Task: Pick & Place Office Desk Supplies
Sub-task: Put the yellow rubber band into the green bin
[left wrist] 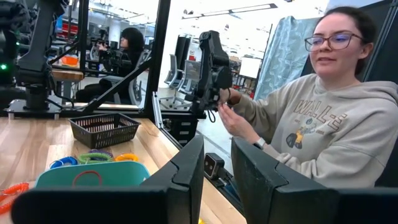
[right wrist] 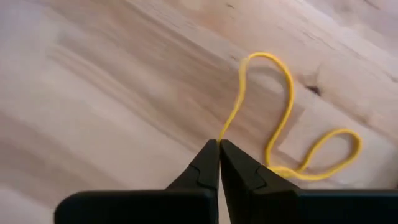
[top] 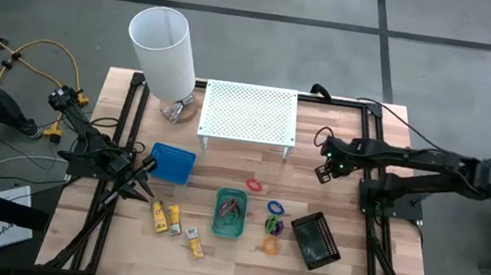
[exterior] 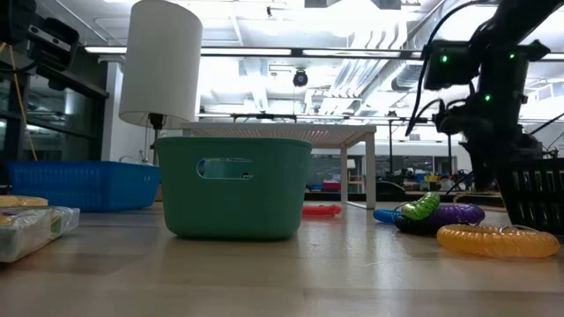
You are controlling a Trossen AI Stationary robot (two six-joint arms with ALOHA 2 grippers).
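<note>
The pale wooden desk [top: 211, 265] stands in a bright workshop. In my left wrist view a person in a beige hoodie sits just beyond its edge, hands on a dark handheld device.

My left fingers [top: 136, 185] are spread apart with nothing between them, high over the left of the desk, just near of the blue tray [top: 172, 163].

My right fingers [right wrist: 219, 146] are pressed together at the tips, up off the wood on the right side, near the white perforated shelf [top: 250, 112]. A thin yellow rubber band [right wrist: 283, 87] loops out from the tips. I cannot make this band out from above.

The green tray [top: 230, 213] sits mid-desk. Its contents look dark and reddish, but I cannot tell what they are.

Three yellow-and-white blocks [top: 174, 220] lie to its left. At desk height they are cut off by the picture's edge.

To the tray's right are:
- a red ring [top: 255, 185]
- a blue ring [top: 275, 207]
- a purple ring [top: 273, 224], with a green bit on it whose nature is unclear
- an orange ring [top: 271, 245]

The black tray [top: 315, 240] is farther right. Whatever it holds is lost in its dark mesh.

The white lamp [top: 164, 48] stands at the far left.
</note>
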